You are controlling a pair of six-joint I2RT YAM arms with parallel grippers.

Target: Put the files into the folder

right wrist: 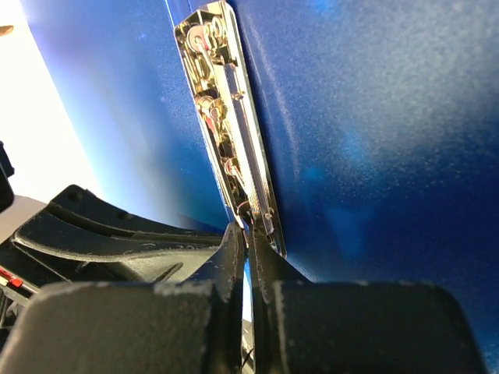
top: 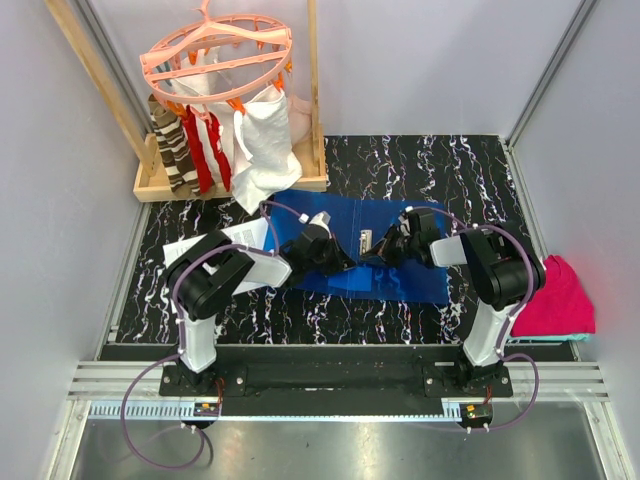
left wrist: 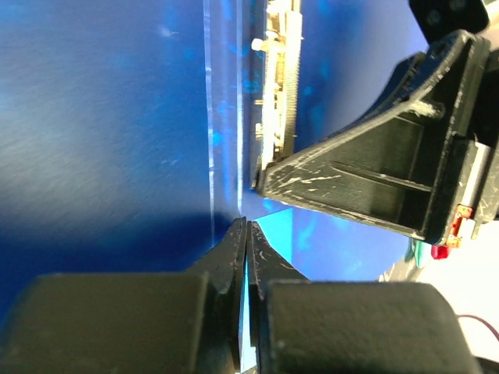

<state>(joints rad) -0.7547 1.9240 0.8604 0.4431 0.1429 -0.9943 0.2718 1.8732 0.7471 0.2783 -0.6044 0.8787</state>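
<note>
The flat blue plastic folder (top: 412, 282) is lying open mid-table, and both arms are working at its shiny metal clip (right wrist: 230, 117). The left gripper (top: 345, 262) is resting on the spine with jaws pressed together, and the right gripper (top: 368, 250) is likewise closed at the clip's end. The printed white paper files (top: 235, 238) are sitting beside the left arm, so the clip probably needs lifting next

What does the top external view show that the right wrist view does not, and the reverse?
Only the top view: the files lying left of the folder, a magenta cloth at the right, a pink hanger with laundry. Only the right wrist view: the metal clip in close detail, with the right gripper shut at its near end. Both: the folder, the right gripper and the left gripper.
</note>
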